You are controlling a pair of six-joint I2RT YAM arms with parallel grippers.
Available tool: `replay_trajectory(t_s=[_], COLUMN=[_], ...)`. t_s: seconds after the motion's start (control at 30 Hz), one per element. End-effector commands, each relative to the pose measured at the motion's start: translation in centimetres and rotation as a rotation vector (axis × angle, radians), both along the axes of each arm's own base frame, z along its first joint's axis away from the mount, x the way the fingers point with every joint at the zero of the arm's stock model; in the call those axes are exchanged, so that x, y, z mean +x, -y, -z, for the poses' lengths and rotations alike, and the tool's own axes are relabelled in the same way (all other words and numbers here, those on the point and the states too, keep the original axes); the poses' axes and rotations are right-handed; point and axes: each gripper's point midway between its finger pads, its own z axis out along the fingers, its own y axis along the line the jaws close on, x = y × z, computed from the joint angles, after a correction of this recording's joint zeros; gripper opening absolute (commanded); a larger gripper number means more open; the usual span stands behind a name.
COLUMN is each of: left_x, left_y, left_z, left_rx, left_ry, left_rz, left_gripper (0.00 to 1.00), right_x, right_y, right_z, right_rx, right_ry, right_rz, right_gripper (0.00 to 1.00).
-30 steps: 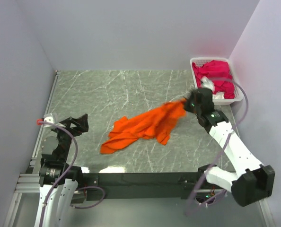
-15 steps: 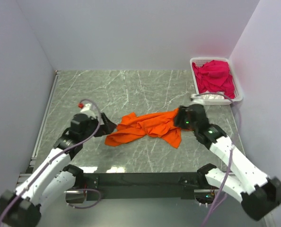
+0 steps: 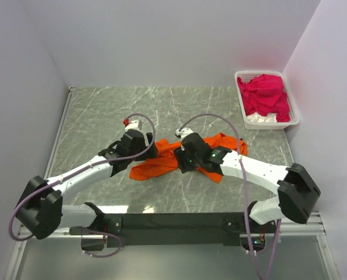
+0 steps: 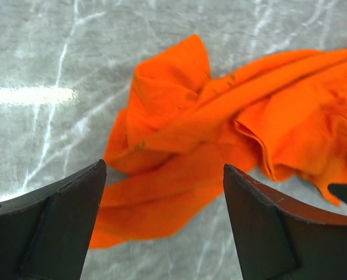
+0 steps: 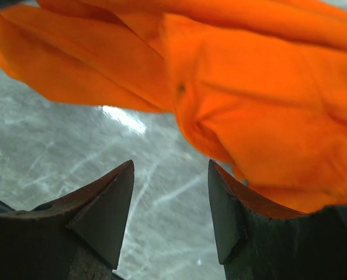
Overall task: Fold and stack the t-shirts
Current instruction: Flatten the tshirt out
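A bright orange t-shirt point(image 3: 156, 166) lies crumpled on the marble table, near the middle. My left gripper point(image 3: 148, 151) hovers at its left end, jaws wide open and empty. In the left wrist view the orange t-shirt point(image 4: 220, 128) lies ahead of and below the left gripper point(image 4: 165, 181). My right gripper point(image 3: 183, 159) sits over the shirt's middle, open and holding nothing. In the right wrist view the orange t-shirt point(image 5: 249, 105) spreads just beyond the right gripper point(image 5: 170, 195), with bare table between the fingers. Magenta-pink t-shirts point(image 3: 264, 93) are heaped in the basket.
A white slotted basket point(image 3: 273, 124) stands at the table's back right corner, against the right wall. The grey marble table point(image 3: 132, 111) has walls to the left, the back and the right. Cables loop above both wrists.
My right gripper let go of the orange t-shirt and moved left across it; the shirt settled on the table. My left arm swung in from the left edge to the shirt's left end.
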Motion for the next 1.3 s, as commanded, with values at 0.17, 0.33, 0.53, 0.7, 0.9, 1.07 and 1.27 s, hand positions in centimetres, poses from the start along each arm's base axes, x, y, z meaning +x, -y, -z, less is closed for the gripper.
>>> replay_trajectory(t_s=[0.17,0.33,0.53,0.7,0.9,1.07,1.27], left_x=[2.1,2.2,2.8,3.0,3.1,3.5,4.5], left_y=[1.4,2.2,2.8,3.0,3.1,3.4,4.2], left_z=[0.7,2.0,2.4,2.2,2.5,3.2,3.3], left_rx=[0.002,0.002,0.010,0.010,0.005,0.006,-0.005], left_ry=[0.033,0.007,0.005,0.012,0.004,-0.013,0.001], left_rz=[0.000,0.018,0.033,0.032,0.023,0.014,0.014], left_gripper=[0.83,0.81,0.78,0.77,0.73,0.73,0.55], right_x=[1.9,2.6,4.6,6.5,7.1,7.1,7.2], right_y=[-3.0,-2.4,0.2,3.7,7.5,9.8,11.1], right_z=[2.0,3.9,1.8,-2.4,-7.3,-10.5,-11.9], right_rx=[-0.028,-0.092,-0.114,-0.038,0.147,0.234,0.232], right_ry=[0.020,0.015,0.104,0.194,0.272,0.331,0.367], right_rz=[-0.059,-0.023,0.090,0.227,0.391,0.461,0.493], right_gripper=[0.61,0.48,0.08,0.00,0.00,0.00,0.00])
